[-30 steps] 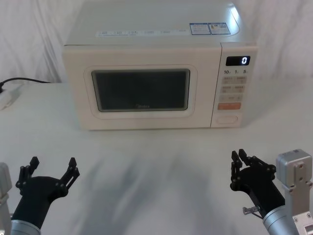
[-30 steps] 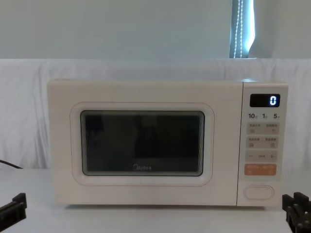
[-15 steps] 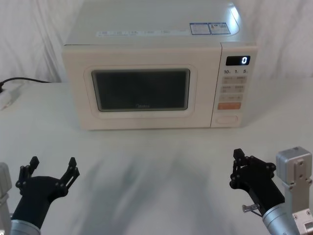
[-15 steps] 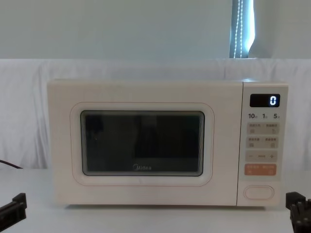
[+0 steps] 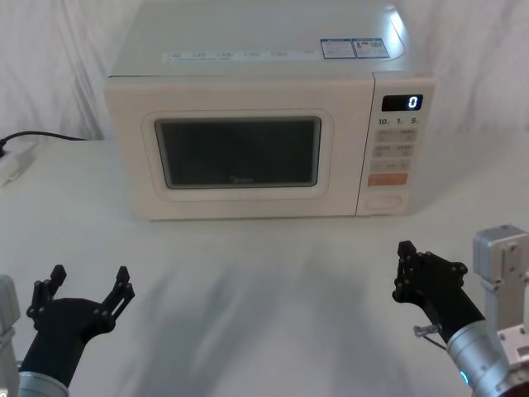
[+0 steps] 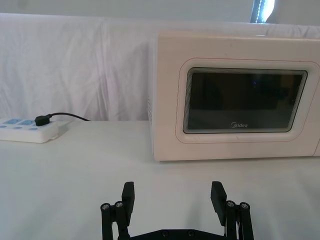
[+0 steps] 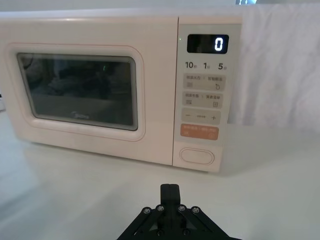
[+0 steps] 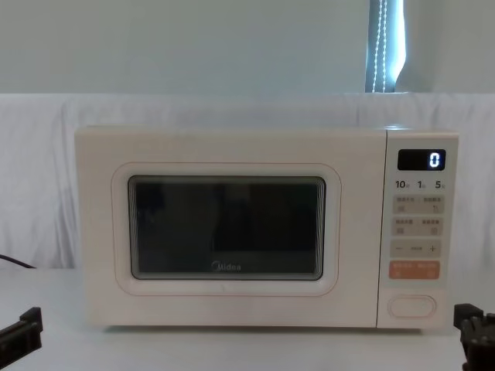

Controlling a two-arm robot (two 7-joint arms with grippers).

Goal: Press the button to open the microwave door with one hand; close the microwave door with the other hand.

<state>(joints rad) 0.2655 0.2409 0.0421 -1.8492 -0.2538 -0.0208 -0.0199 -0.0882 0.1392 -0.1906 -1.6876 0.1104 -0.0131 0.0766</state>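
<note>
At our lower left the left gripper (image 5: 87, 284) hovers low over the table (image 5: 248, 281), fingers spread wide, pointing toward the microwave (image 5: 256, 124). Its microwave door (image 5: 240, 153) sits flush and closed. The button (image 5: 383, 201) lies at the panel's foot. At lower right, the right gripper (image 5: 405, 263) aims forward, fingers pinched together.

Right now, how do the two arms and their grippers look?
The left gripper is black with thin linkage fingers and ridged black pads, on a silver wrist. The right gripper is black too, on a silver cylindrical wrist with a blue-lit ring, a grey boxy module beside it.
</note>
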